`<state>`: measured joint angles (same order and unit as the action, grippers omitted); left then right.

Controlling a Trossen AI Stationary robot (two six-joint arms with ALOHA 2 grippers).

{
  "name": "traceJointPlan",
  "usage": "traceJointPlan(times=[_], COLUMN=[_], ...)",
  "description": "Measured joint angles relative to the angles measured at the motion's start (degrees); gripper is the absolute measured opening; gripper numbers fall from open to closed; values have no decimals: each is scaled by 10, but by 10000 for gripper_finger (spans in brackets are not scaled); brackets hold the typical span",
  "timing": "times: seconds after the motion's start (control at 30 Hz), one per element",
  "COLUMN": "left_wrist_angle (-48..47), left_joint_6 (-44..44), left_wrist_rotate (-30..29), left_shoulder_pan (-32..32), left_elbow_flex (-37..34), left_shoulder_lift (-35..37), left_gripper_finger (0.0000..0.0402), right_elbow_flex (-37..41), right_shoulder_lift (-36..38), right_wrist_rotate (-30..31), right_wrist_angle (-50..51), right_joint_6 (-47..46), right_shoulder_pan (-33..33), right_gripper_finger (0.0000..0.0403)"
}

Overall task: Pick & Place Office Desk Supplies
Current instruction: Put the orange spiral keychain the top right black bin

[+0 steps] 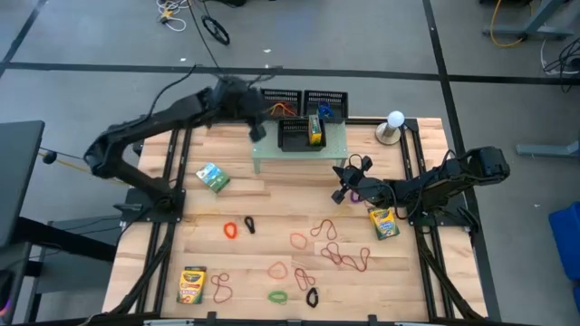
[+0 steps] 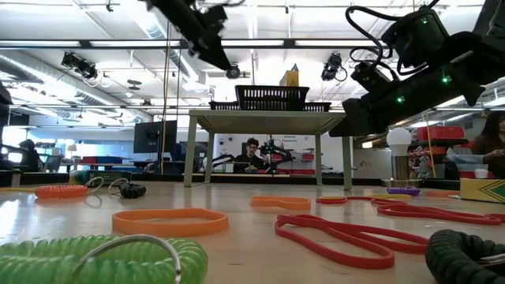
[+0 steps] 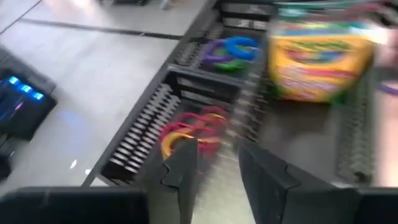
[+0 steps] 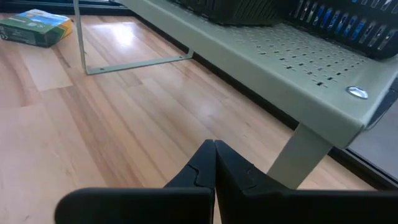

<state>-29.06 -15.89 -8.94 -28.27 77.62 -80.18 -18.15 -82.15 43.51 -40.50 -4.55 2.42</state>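
Nearest the low camera, a ribbed green coil band [image 2: 102, 256] and flat orange [image 2: 170, 222] and red rubber-band loops [image 2: 335, 237] lie on the smooth plank bench [image 1: 272, 208], whose centre is bare. At upper centre of the high view, the left end effector [image 1: 256, 132] hangs part-open and empty over wire-mesh trays [image 1: 281, 102] holding bands, beside a crayon box [image 1: 314, 129] upright on the perforated riser [image 1: 331, 149]. The right end effector [image 1: 342, 192], fingers pressed together and empty, sits right of centre near a flat crayon box [image 1: 384, 223]; two more boxes [image 1: 213, 177] [image 1: 192, 284] lie left.

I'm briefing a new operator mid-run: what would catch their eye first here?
The left gripper, fingers apart, hovers at the mesh trays at the table's back, where a crayon box stands on the pale green riser. Colourful rubber bands litter the front, and the right gripper is shut beside the riser.
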Motion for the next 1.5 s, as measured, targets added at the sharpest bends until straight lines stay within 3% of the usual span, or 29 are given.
traceJointPlan(times=[0.2, 0.5, 0.67, 0.83, 1.03, 1.23, 1.37, 1.5], left_wrist_angle=[83, 400, 665, 864, 964, 982, 926, 774], left_joint_6=[-22, 40, 62, 83, 90, 109, 170, 181], left_wrist_rotate=[17, 25, 33, 30, -52, -116, -94, -119], left_shoulder_pan=[53, 179, 260, 325, 403, 450, 465, 501], left_elbow_flex=[-169, -499, -640, -732, -758, -722, -681, -618], left_shoulder_lift=[118, 290, 302, 254, 149, 52, 4, -24], left_gripper_finger=[69, 25, 23, 23, 23, 23, 23, 23], right_elbow_flex=[0, 0, 0, 0, 0, 0, 0, 0], right_shoulder_lift=[0, 0, 0, 0, 0, 0, 0, 0], right_wrist_rotate=[0, 0, 0, -35, -98, -63, -35, -7], right_wrist_angle=[-1, -11, -28, -31, -23, -22, 0, 30], right_joint_6=[-6, -8, -39, -55, -96, -96, -105, -131], right_shoulder_pan=[0, -2, -8, -6, 27, 97, 126, 144], right_gripper_finger=[2, 2, 2, 2, 2, 2, 2, 2])
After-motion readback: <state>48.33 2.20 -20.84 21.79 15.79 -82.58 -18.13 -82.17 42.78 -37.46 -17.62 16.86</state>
